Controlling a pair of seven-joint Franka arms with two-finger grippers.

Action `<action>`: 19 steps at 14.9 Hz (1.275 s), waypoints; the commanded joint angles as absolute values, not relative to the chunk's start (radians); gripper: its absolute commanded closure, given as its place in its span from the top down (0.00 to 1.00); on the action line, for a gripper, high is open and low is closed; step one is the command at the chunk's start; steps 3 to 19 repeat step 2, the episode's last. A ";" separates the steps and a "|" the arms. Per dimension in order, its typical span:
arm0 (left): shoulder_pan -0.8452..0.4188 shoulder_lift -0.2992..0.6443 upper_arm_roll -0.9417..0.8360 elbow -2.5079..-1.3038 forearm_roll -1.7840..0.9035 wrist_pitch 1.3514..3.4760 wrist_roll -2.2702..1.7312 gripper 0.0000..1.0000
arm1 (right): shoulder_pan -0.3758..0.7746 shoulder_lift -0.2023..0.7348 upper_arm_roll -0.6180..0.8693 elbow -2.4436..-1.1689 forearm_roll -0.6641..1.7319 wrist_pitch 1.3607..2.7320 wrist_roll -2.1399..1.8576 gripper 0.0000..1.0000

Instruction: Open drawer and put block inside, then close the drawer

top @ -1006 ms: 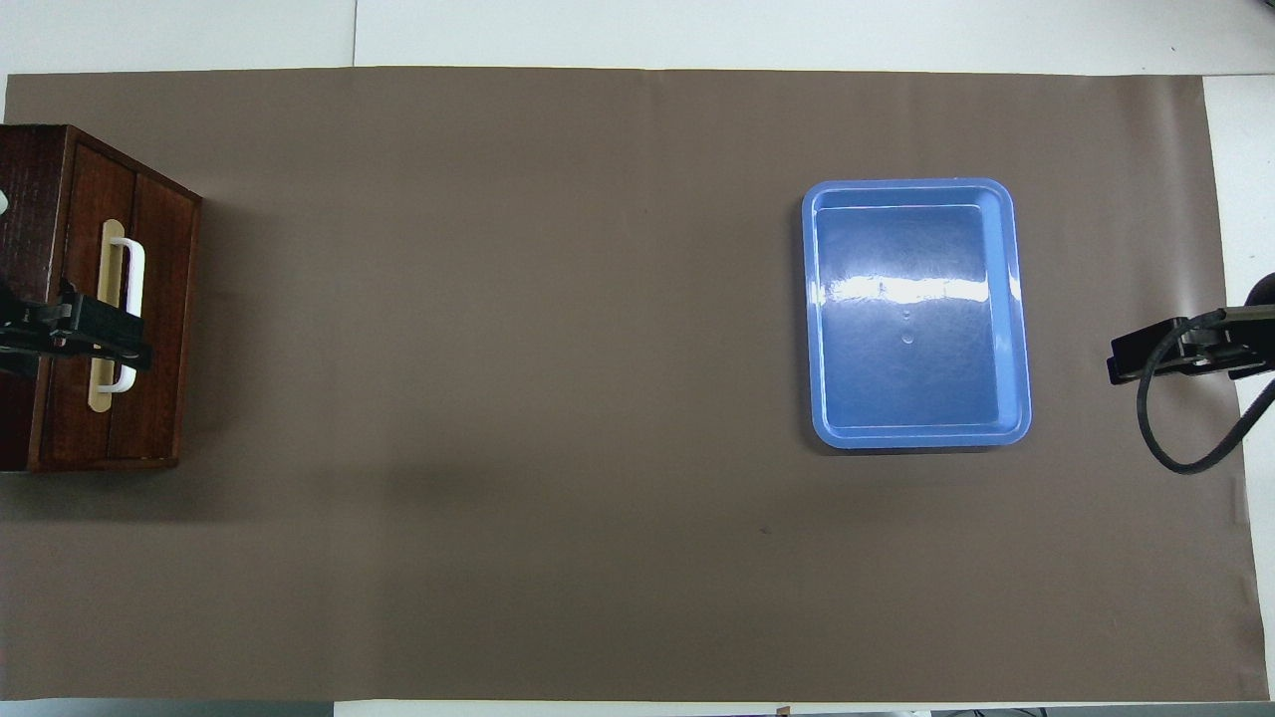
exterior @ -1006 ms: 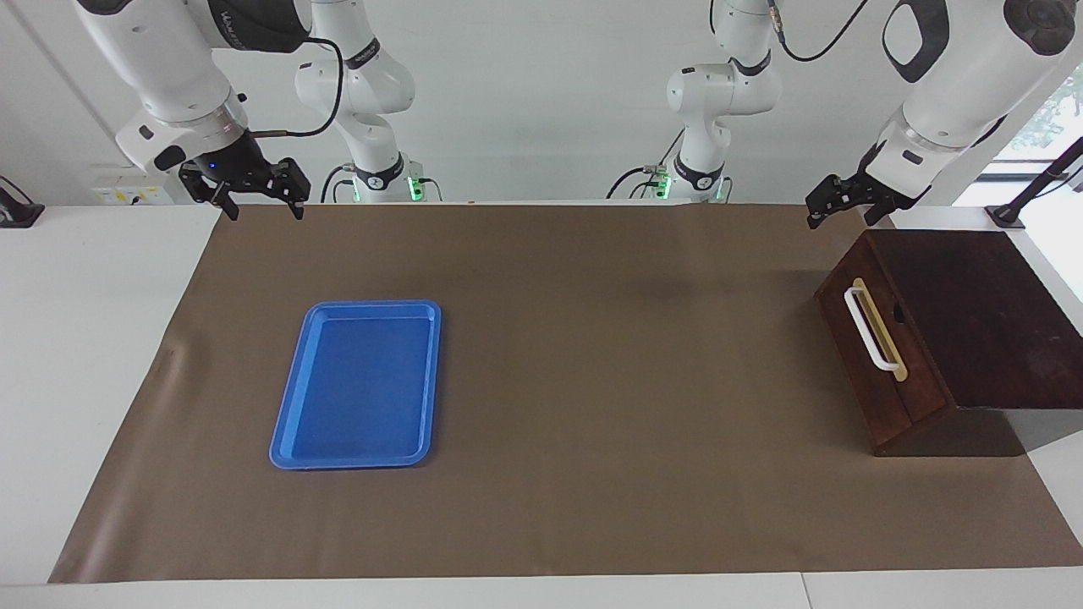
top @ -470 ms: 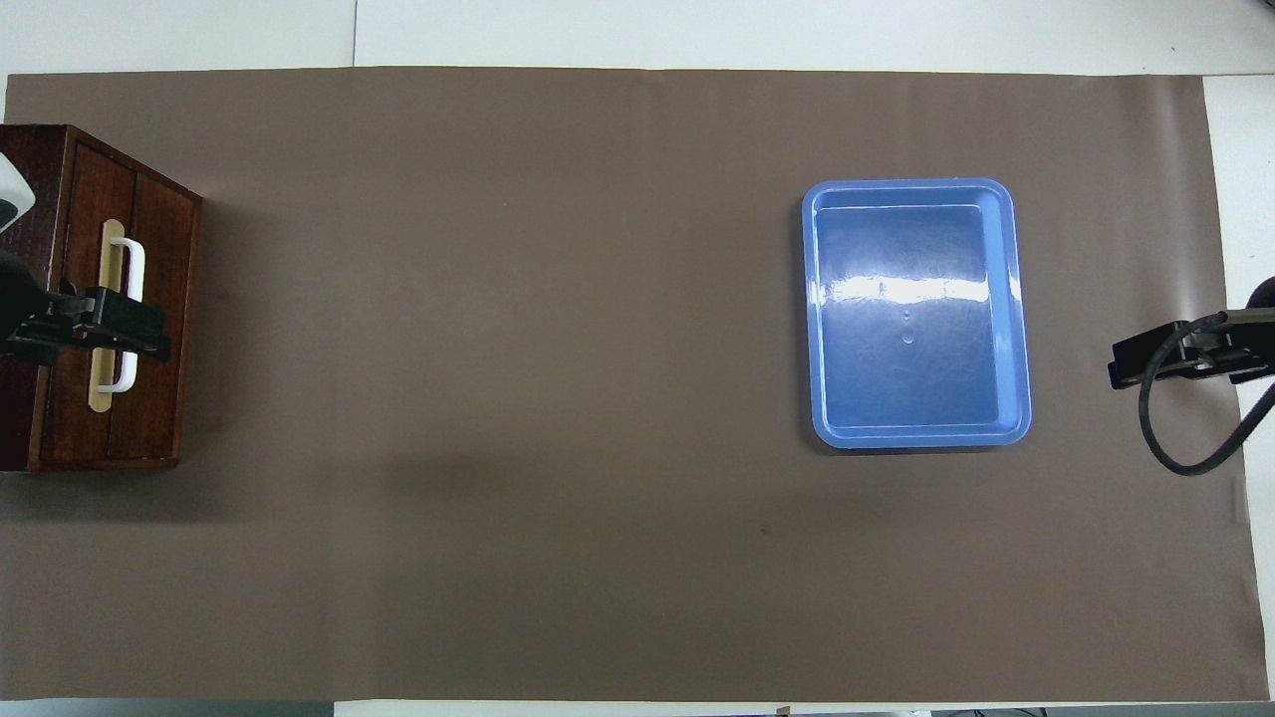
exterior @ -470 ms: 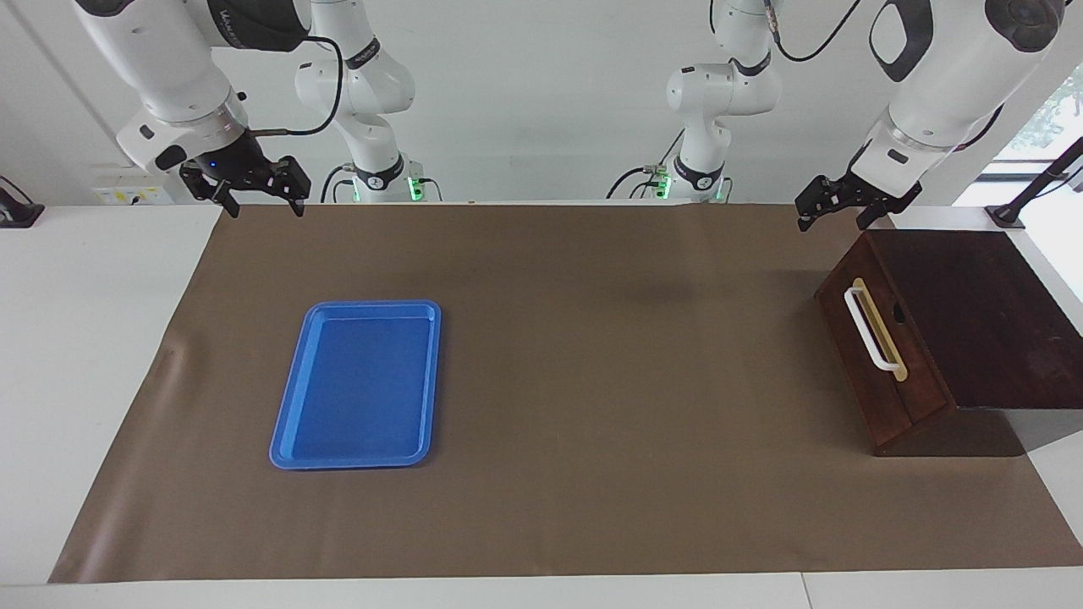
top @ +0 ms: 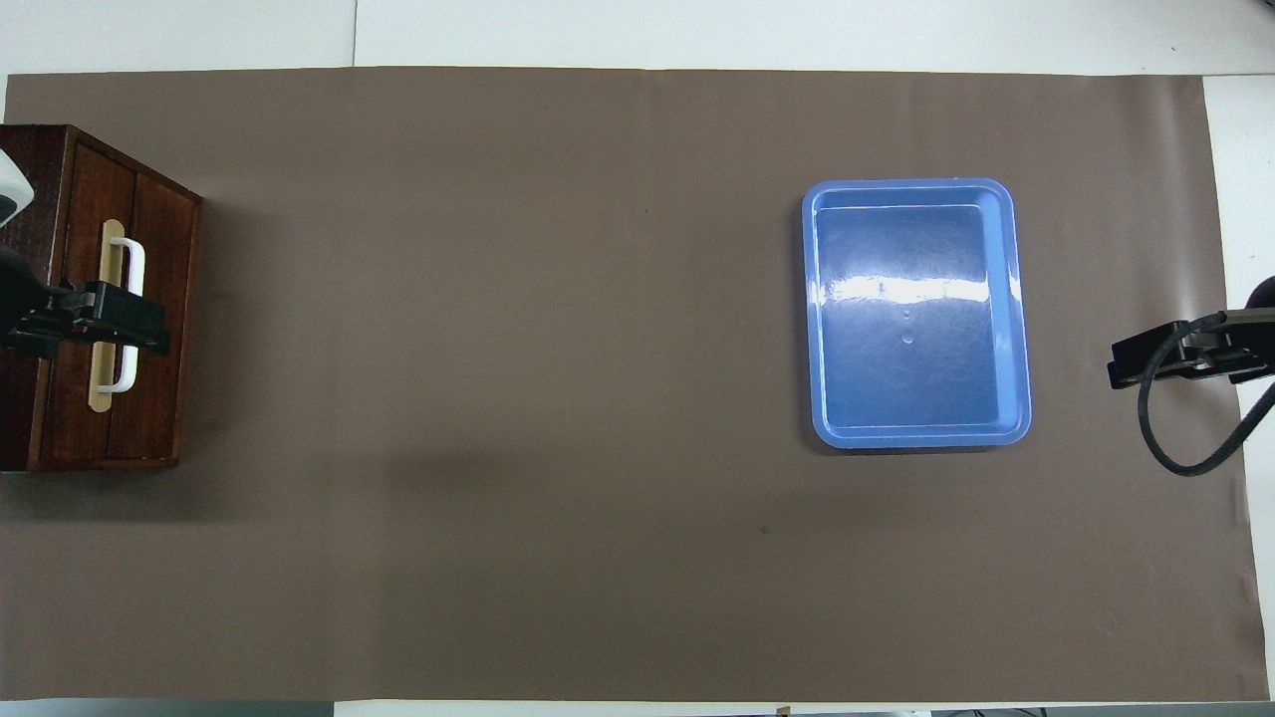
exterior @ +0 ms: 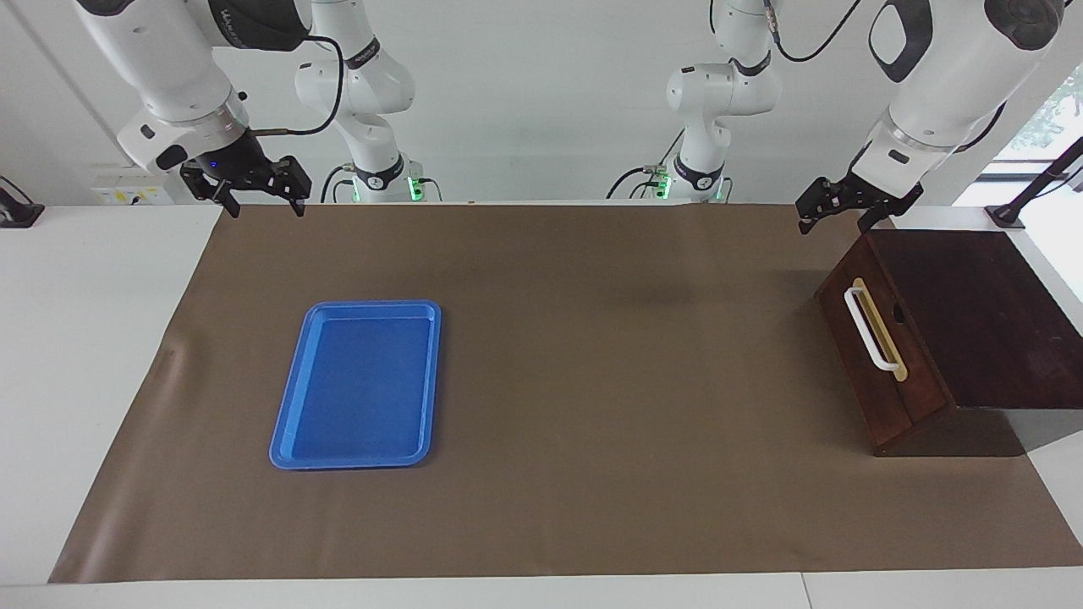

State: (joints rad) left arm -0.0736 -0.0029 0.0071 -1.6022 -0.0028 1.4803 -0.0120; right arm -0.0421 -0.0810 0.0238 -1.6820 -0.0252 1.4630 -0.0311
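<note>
Both pincers released and empty, left pincer (exterior: pixel 833 213) raised near shut drawer (exterior: pixel 880 359); risk of slipping off white handle (exterior: pixel 871 330); block unseen.

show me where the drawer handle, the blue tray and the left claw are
drawer handle (exterior: pixel 871 333), facing view, middle of white bar
blue tray (top: pixel 1008 309), overhead view, its raised rim
left claw (exterior: pixel 833 213), facing view, between its open fingertips

The drawer (exterior: pixel 880 355) is closed, its dark reddish-brown wooden front flush with the dark wooden box (exterior: pixel 981 313) that holds it. A white bar handle (exterior: pixel 870 328) is fixed on a tan strip on the front. The box stands on the brown mat at the left arm's end of the table, its front facing toward the table's middle.
</note>
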 commanded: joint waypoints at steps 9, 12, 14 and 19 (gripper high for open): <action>-0.072 0.006 0.011 -1.586 -0.015 1.491 0.003 1.00 | -0.046 -0.066 0.026 -1.658 -0.021 1.448 -0.049 1.00; -0.072 0.006 0.011 -1.586 -0.015 1.491 0.003 1.00 | -0.046 -0.066 0.026 -1.658 -0.021 1.448 -0.049 1.00; -0.072 0.006 0.011 -1.586 -0.015 1.491 0.003 1.00 | -0.046 -0.066 0.026 -1.658 -0.021 1.448 -0.049 1.00; -0.072 0.006 0.011 -1.586 -0.015 1.491 0.003 1.00 | -0.046 -0.066 0.026 -1.658 -0.021 1.448 -0.049 1.00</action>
